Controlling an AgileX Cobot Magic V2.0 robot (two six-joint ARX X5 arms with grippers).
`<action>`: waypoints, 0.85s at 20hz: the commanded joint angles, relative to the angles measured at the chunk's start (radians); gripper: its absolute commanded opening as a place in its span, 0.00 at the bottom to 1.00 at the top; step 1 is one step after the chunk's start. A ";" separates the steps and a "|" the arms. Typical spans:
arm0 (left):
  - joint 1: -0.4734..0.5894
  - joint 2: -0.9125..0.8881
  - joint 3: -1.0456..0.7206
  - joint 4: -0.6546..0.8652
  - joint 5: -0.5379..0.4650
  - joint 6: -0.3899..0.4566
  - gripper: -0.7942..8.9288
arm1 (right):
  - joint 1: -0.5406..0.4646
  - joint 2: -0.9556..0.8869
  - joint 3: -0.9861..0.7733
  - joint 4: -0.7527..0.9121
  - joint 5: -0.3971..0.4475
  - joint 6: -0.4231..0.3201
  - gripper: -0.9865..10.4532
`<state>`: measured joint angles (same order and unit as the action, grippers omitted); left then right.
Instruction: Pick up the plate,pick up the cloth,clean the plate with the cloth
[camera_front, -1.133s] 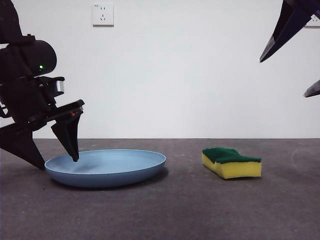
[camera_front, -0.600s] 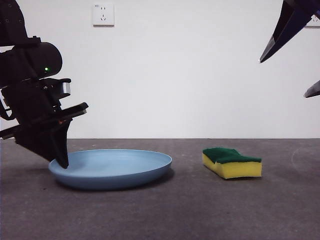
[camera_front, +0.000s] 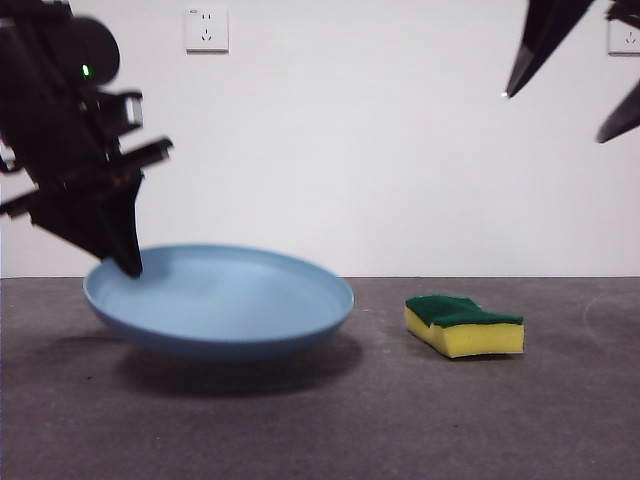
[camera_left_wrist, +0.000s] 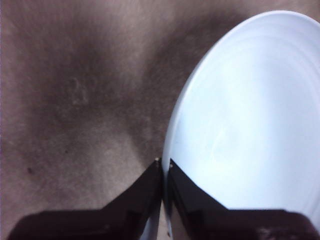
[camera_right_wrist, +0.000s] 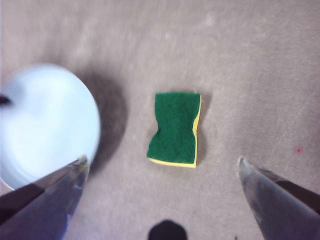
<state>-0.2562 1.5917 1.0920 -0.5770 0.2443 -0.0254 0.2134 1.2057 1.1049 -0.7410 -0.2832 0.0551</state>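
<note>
The left gripper, jaws clamped on the rim at the 9 o'clock edge of the light-blue plate, has lifted it clear of the table within the last second, completing the first pickup. At its 3 o'clock, the yellow-and-green sponge lies untouched beneath the wide-open right gripper.

The plate hangs clear of the surface, pinched at its rim by the left tool, so that arm and the plate's wide disc block the left side of the front view. A bare strip of surface separates the plate from the cloth, which lies flat with open room on every side. The right tool, jaws spread wide, hangs high above the cloth, with nothing between them.
</note>
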 joint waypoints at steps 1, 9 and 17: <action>-0.007 -0.053 -0.005 -0.016 0.000 0.027 0.07 | 0.048 0.097 0.088 -0.048 0.044 -0.051 0.53; -0.007 -0.212 -0.005 -0.050 0.000 0.030 0.07 | 0.163 0.441 0.194 -0.023 0.165 -0.065 0.53; -0.007 -0.228 -0.005 -0.098 0.000 0.031 0.07 | 0.176 0.653 0.194 0.054 0.181 -0.065 0.53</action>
<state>-0.2584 1.3670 1.0920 -0.6765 0.2428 -0.0067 0.3866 1.8515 1.2987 -0.6918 -0.1036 -0.0010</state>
